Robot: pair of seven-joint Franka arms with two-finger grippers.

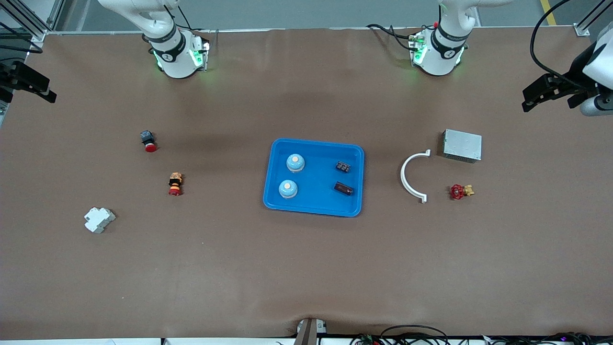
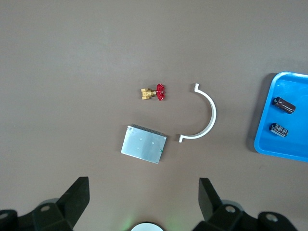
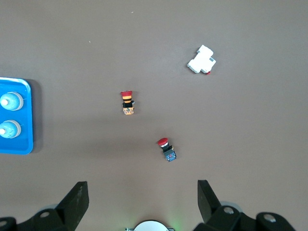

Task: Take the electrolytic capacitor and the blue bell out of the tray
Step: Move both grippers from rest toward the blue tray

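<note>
One shallow blue plastic tray (image 1: 357, 153) sat on the table. It held two pale blue domed bells (image 1: 295, 163) (image 1: 288, 189) and two small dark capacitors (image 1: 343, 166) (image 1: 343, 189). There were two red-capped push-button switches (image 1: 148, 141) (image 1: 175, 184), one white plastic breaker block (image 1: 99, 219), one white curved plastic clamp (image 1: 410, 176), one grey metal box (image 1: 461, 145), and one red-handled brass valve (image 1: 460, 191).

Looks like a robotics lab: brown-covered table (image 1: 306, 268), aluminium framing (image 1: 28, 24) upper left of the frame (cables (image 1: 412, 333) along the bottom edge).
</note>
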